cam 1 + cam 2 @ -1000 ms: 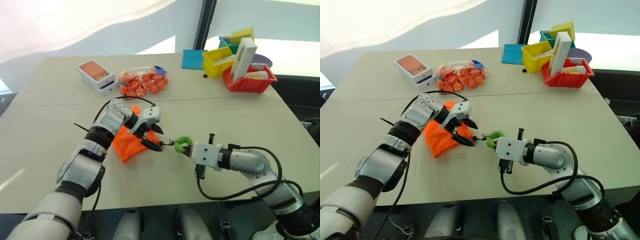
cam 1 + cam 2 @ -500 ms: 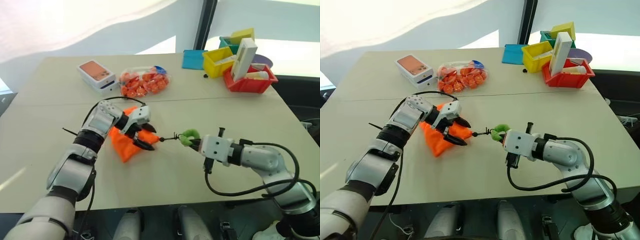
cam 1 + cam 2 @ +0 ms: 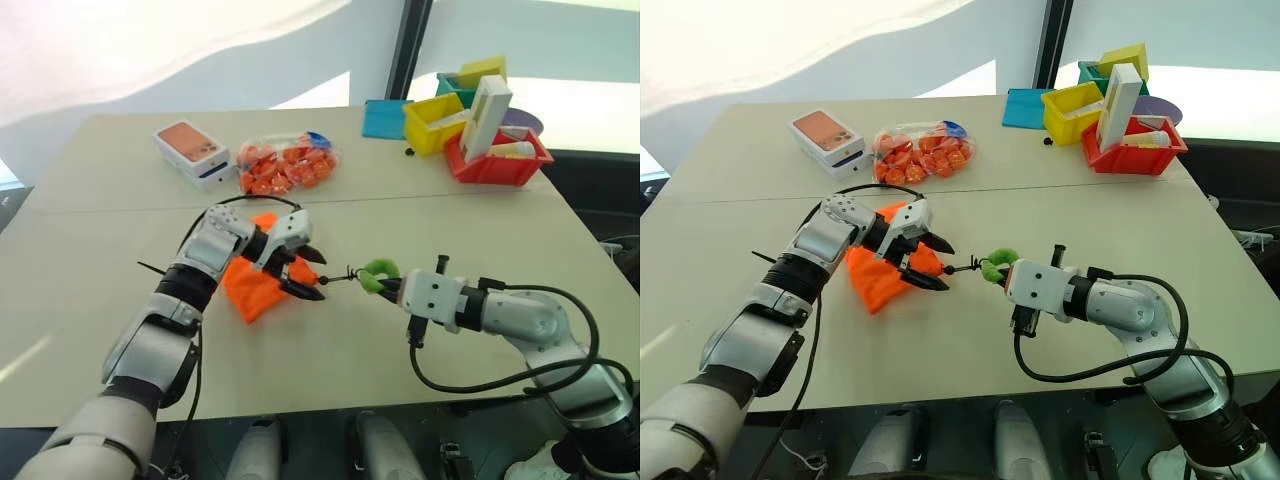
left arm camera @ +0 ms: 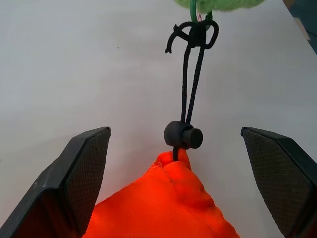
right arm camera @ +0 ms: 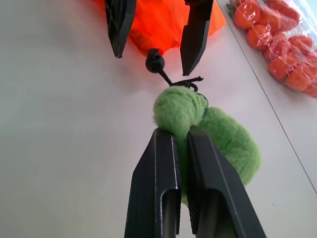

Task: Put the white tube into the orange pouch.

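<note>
Since a second ago the right gripper (image 3: 997,272) has drawn the green tuft (image 3: 378,271) away from the orange pouch (image 3: 256,287), so the black cord (image 4: 192,74) now runs taut from the pouch's gathered mouth to the tuft, and the left gripper (image 3: 305,271) has kept its place at that mouth. That pouch lies flat on the beige table (image 3: 470,230), roughly mid-table, its long axis running from its far-left corner toward the mouth, which points at the right gripper; a round black toggle (image 4: 183,136) sits right at the mouth. The left gripper's fingers (image 4: 83,173) stand wide apart, one on either side of the mouth, without pinching the fabric. The right gripper's fingers are pinched narrow on the green tuft, just beyond the cord's knot. Around the pouch the table is bare on the near side and out to the right, with open room to move in. Beyond the pouch, near it, lies a clear bag of orange-red pieces (image 3: 287,165), and farther to the left of that a white box with an orange top (image 3: 193,153). Well apart from the pouch, at the table's far right corner, stand a red bin (image 3: 498,163), a yellow bin (image 3: 433,122) and a blue piece (image 3: 386,118). The white tube (image 3: 1152,139) lies on its side in the red bin, its long axis running across the bin, beside a tall white box (image 3: 487,117) that leans upright in the same bin.
</note>
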`<state>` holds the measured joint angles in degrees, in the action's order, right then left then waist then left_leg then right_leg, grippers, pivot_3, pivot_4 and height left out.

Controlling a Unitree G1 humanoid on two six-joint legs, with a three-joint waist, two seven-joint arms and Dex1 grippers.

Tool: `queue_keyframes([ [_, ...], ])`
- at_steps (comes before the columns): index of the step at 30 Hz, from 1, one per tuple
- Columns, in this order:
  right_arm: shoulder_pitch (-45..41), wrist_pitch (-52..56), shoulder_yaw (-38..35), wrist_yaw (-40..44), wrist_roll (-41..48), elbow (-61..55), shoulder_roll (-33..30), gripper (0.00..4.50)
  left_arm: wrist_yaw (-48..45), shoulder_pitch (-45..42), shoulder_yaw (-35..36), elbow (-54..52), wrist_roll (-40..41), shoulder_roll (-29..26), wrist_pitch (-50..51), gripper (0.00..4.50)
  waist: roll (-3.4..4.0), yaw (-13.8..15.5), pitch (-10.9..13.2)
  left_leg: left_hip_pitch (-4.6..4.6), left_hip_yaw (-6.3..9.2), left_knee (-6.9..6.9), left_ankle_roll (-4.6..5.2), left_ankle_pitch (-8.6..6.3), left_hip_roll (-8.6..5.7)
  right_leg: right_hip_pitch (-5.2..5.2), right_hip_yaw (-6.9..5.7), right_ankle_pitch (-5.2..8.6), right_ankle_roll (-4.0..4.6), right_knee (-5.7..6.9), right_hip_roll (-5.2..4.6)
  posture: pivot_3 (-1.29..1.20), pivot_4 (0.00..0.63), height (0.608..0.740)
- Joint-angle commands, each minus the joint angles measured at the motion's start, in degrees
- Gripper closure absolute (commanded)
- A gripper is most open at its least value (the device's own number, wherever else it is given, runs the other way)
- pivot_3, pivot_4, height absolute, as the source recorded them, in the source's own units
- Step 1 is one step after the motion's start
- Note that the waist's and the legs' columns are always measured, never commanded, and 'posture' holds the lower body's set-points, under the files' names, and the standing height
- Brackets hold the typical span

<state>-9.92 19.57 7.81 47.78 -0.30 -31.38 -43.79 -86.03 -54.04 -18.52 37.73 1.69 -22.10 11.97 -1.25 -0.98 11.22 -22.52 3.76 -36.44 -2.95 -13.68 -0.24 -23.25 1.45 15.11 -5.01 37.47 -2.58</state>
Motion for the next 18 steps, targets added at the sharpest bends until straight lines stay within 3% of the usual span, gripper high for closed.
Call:
queue_keyframes([
  [1, -0.5, -0.9, -0.7, 0.2, 0.2, -1.8, -0.5, 4.50, -1.6, -1.3, -0.1, 1.2, 0.5, 0.4, 0.0, 0.01, 0.00, 0.1, 0.0, 0.00, 0.00, -0.01, 0.00, 0.00, 0.00, 0.00, 0.00, 0.00, 0.00, 0.00, 0.00, 0.00, 0.150, 0.740],
  [6, -0.5, -1.1, -0.7, 0.3, 0.1, -1.7, -0.7, 4.50, -6.2, -4.0, -0.5, 6.3, 1.2, 1.2, 2.4, 0.01, 0.00, 0.1, 0.0, -0.01, -0.01, -0.06, 0.00, 0.00, -0.01, 0.02, 0.00, 0.00, 0.00, 0.00, 0.00, 0.00, 0.150, 0.740],
  [18, 0.0, -0.9, -0.5, 0.2, -0.7, -2.2, -0.7, 4.50, -6.5, -8.6, -5.9, 15.4, 7.7, 1.5, 2.6, 0.01, 0.00, 0.1, 0.0, -0.01, -0.01, -0.07, 0.00, 0.00, -0.01, 0.03, 0.00, 0.00, 0.00, 0.01, -0.01, 0.00, 0.150, 0.740],
])
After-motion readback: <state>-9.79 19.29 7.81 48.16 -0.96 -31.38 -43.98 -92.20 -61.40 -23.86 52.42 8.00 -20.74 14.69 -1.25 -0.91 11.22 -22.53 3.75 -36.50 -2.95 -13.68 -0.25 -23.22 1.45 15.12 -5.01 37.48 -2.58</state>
